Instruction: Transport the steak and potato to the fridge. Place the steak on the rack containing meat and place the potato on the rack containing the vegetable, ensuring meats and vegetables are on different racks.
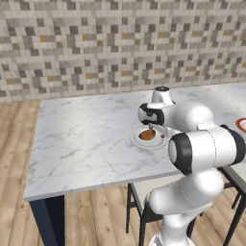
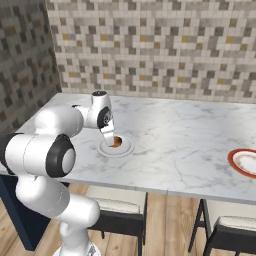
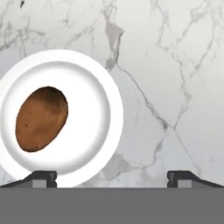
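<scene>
A brown potato (image 3: 41, 118) lies on a round white plate (image 3: 87, 78) on the marble counter (image 3: 175, 65). My gripper (image 3: 112, 177) hangs open just above the counter with nothing between its fingers; the potato sits off to the left of the gap, near the left fingertip (image 3: 41, 177). From the base cameras the gripper (image 1: 151, 129) (image 2: 110, 134) points down right over the potato (image 1: 147, 135) (image 2: 116, 142) and its plate (image 1: 137, 142) (image 2: 106, 150). The steak and the fridge are out of view.
A red-rimmed plate (image 2: 244, 162) (image 1: 241, 125) sits far right on the counter (image 1: 86, 139). A tiled wall (image 1: 120, 43) backs the counter. Dark chairs (image 2: 120, 207) stand under its front edge. Wooden floor lies to the left.
</scene>
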